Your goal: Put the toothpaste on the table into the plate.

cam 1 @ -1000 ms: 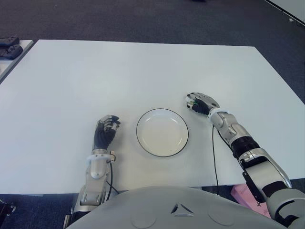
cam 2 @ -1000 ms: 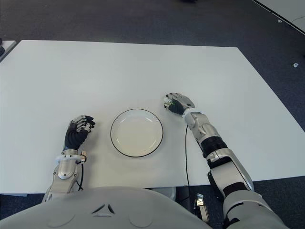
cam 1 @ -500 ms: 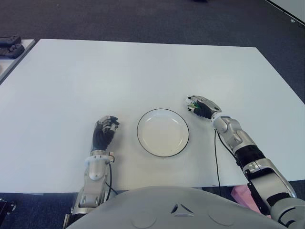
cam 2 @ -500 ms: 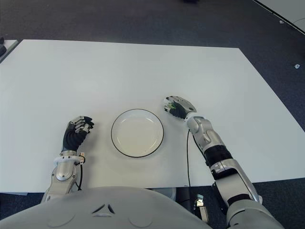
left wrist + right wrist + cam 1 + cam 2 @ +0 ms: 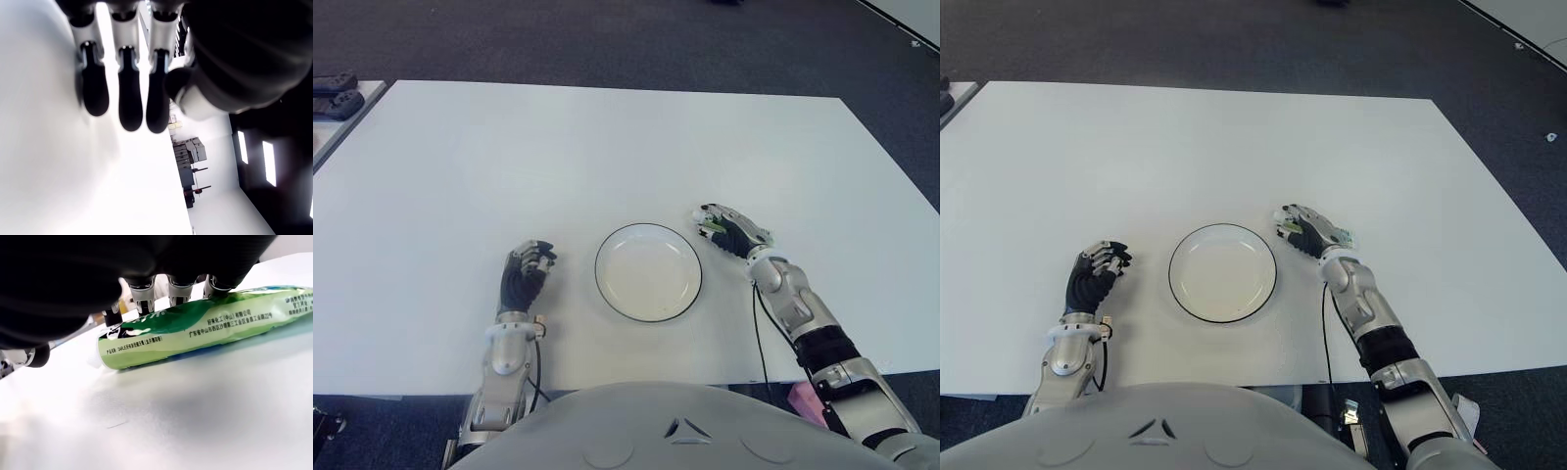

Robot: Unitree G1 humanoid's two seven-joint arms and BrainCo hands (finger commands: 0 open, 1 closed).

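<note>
I have the right robot hand (image 5: 1310, 235) draped over the toothpaste (image 5: 195, 330), which lies flat on the bench (image 5: 607, 157) just to the right of the plate (image 5: 648, 271), about midway between the bench's near and far edges. From the right wrist view, the fingers (image 5: 178, 293) come down on the upper side of the green tube, touching it along its length, but the tube's underside sits on the bench surface and I cannot see the thumb on it. I judge the hold to be partial: fingers wrapped over, not closed fast around it.

To do this step well, I would get the thumb under or against the tube's near side before lifting, because a soft tube can roll or slide out of a top-only contact. Squeeze moderately; the tube will deform. Then lift only enough to clear the plate's rim, carry it left across that rim, and release over the middle of the empty plate.

The left robot hand (image 5: 526, 277) shows left of the plate, fingers curled, holding nothing.
</note>
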